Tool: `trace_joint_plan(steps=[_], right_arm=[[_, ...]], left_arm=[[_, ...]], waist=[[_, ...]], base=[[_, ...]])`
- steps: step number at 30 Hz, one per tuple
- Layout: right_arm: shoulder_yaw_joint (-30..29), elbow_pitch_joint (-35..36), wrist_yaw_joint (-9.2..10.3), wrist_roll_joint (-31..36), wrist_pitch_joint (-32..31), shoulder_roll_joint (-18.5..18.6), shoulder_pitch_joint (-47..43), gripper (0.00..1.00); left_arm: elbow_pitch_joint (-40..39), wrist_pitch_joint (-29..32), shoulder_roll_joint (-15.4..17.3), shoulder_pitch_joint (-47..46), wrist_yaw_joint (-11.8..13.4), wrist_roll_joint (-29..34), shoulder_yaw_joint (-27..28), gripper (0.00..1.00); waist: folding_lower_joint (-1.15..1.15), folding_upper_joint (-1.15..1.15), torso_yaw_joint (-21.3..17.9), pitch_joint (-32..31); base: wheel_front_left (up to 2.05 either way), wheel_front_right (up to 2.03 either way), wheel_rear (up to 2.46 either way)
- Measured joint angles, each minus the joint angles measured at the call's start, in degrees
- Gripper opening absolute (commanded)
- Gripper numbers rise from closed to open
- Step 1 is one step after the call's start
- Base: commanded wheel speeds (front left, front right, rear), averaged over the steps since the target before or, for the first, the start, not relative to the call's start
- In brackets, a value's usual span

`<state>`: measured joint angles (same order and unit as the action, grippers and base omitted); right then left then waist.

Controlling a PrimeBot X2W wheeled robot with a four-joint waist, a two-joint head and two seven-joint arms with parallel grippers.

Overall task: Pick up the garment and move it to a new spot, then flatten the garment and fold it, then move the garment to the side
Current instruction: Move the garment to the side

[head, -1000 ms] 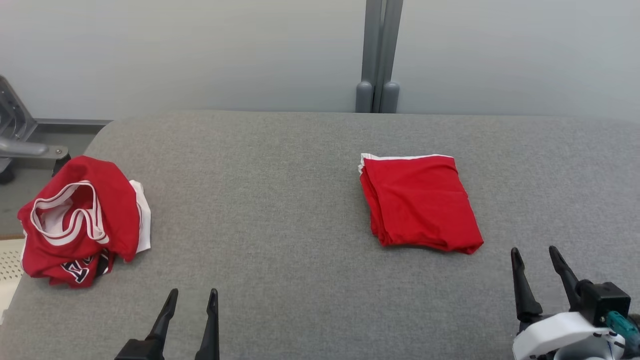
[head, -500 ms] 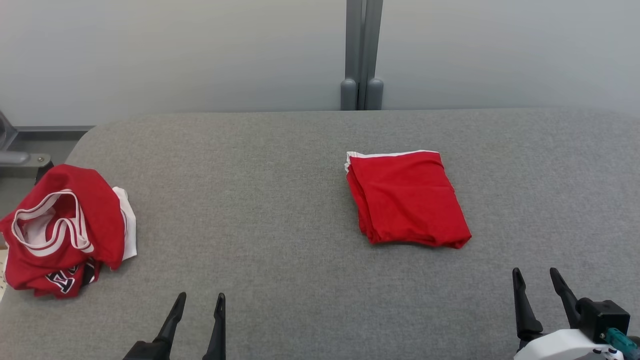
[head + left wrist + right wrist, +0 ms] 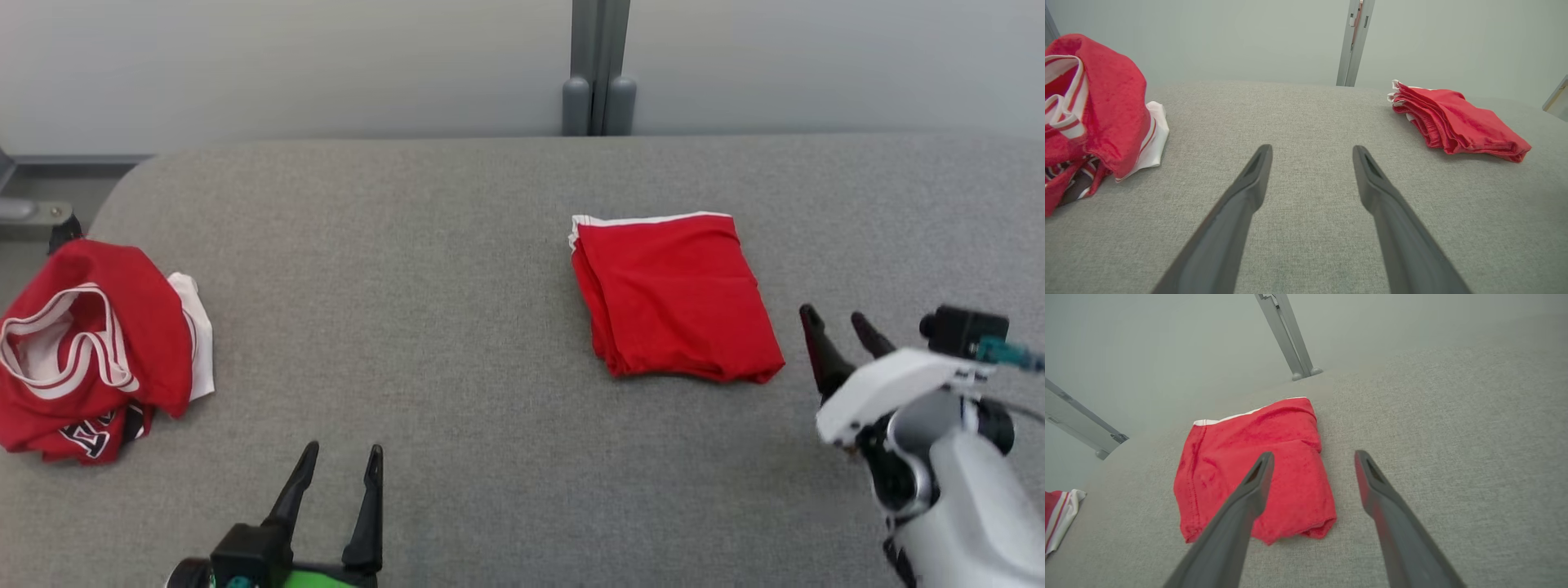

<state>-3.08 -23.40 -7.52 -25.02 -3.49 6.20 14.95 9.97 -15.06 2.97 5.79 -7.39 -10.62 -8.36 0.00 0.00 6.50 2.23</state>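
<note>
A folded red garment (image 3: 673, 298) with a white edge along its far side lies flat on the grey table (image 3: 457, 286), right of the middle. The right tool (image 3: 833, 314) hovers just beside the garment's near right corner, its two dark fingers spread apart with nothing between them. In the right wrist view this tool (image 3: 1313, 454) looks down on the folded piece (image 3: 1229, 457), with the left-hand finger crossing over the red cloth and the other over bare grey fabric. From these views I cannot tell whether the fingertips touch the table.

The left tool (image 3: 343, 449) sits at the near edge of the table, well apart from the folded garment, fingers parted and holding nothing. Its wrist view shows the tool (image 3: 1312, 149) pointing across open grey surface, the folded garment (image 3: 1457, 122) off to the upper right.

A crumpled red and white jersey (image 3: 90, 351) is heaped at the table's left edge, also seen in the left wrist view (image 3: 1106, 102). A grey post (image 3: 596, 82) stands against the pale wall behind the table
</note>
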Motion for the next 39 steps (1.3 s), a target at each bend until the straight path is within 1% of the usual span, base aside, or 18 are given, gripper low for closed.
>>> trace_joint_plan(steps=[2, 5, 6, 9, 11, 15, 16, 17, 21, 24, 26, 30, 32, 37, 39], right_arm=[[-1.66, -2.15, 0.04, 0.03, -7.03, 0.79, 5.45, 1.00], [-3.20, -5.86, 0.03, 2.21, -14.13, 0.79, 12.03, 1.00], [-3.48, -6.87, 0.03, 2.74, -15.61, 0.69, 13.66, 1.00], [-5.22, -10.91, 0.03, 4.11, -18.96, 0.20, 18.13, 1.00], [-6.09, -13.50, 0.03, 5.60, -19.78, 0.18, 19.80, 1.00], [-9.02, -18.95, 0.03, 6.42, -21.35, -0.49, 22.04, 1.00], [-9.48, -19.59, 0.03, 6.06, -21.46, -0.79, 22.25, 0.47], [-10.26, -20.05, 0.03, 5.27, -21.12, -1.16, 22.70, 0.00], [-10.73, -20.97, 0.03, 2.74, -20.58, -1.78, 24.11, 0.00], [-10.61, -20.70, -0.01, 1.27, -19.27, -2.02, 24.46, 0.00], [-10.78, -20.34, -0.02, 1.40, -18.24, -1.41, 25.18, 0.00], [-13.12, -19.54, 0.00, 3.20, -16.33, 1.91, 27.62, 0.00], [-14.41, -19.39, 0.00, 5.33, -15.58, 3.79, 28.89, 0.00], [-20.11, -18.23, -0.01, 10.29, -14.83, 7.97, 33.81, 0.00], [-22.63, -17.55, 0.00, 13.38, -14.86, 10.36, 35.28, 0.00]], left_arm=[[0.02, 0.00, 0.03, -1.83, 0.00, -0.47, -1.10, 1.00], [0.41, 0.00, 0.00, -3.79, -0.02, -0.96, -2.96, 1.00], [0.59, 0.00, 0.02, -4.26, -0.09, -1.05, -3.25, 1.00], [0.99, 0.00, 0.01, -6.32, -0.10, -2.11, -4.68, 1.00], [1.12, 0.01, 0.01, -7.22, -0.10, -2.43, -5.34, 1.00], [1.34, 0.00, 0.00, -8.44, -0.11, -2.68, -6.34, 1.00], [1.34, 0.01, -0.01, -8.51, -0.11, -2.69, -6.32, 1.00], [1.34, 0.00, -0.01, -8.54, -0.11, -2.69, -6.13, 1.00], [1.11, 0.00, 0.05, -8.54, -0.10, -2.53, -5.02, 1.00], [0.54, 0.00, 0.30, -8.54, -0.11, -2.35, -4.66, 1.00], [-0.02, 0.00, 0.89, -8.60, -0.11, -2.33, -4.75, 1.00], [-1.31, -0.08, 2.43, -10.37, -0.11, -2.32, -6.09, 1.00], [-2.42, -0.08, 3.39, -11.82, -0.11, -2.32, -6.90, 1.00], [-5.23, -0.08, 5.36, -14.65, -0.11, -2.46, -8.15, 1.00], [-6.23, -0.08, 6.06, -15.34, -0.11, -2.61, -8.54, 1.00]], waist=[[0.00, 0.00, 0.14, 1.86], [0.00, 0.00, 0.62, 4.53], [0.00, 0.00, 0.83, 5.30], [0.00, 0.00, 1.90, 7.88], [0.00, 0.00, 2.76, 9.17], [0.00, 0.00, 4.96, 11.10], [0.00, 0.00, 5.36, 11.39], [0.00, 0.00, 5.78, 11.78], [0.00, 0.00, 5.76, 12.81], [0.00, 0.00, 4.37, 13.27], [0.00, 0.00, 2.86, 13.60], [0.00, 0.00, -0.59, 14.53], [0.00, 0.00, -2.30, 15.65], [0.00, 0.00, -5.11, 19.82], [0.00, 0.00, -5.93, 21.95]], base=[[0.00, 0.00, 0.00], [0.00, 0.00, 0.00], [0.00, 0.00, 0.00], [0.00, 0.00, 0.00], [0.00, 0.00, 0.00], [0.00, 0.00, 0.00], [0.00, 0.00, 0.00], [0.00, 0.00, 0.00], [0.00, 0.00, 0.00], [0.00, 0.00, 0.00], [0.00, 0.00, 0.00], [0.00, 0.00, 0.00], [0.00, 0.00, 0.00], [0.00, 0.00, 0.00], [0.00, 0.00, 0.00]])
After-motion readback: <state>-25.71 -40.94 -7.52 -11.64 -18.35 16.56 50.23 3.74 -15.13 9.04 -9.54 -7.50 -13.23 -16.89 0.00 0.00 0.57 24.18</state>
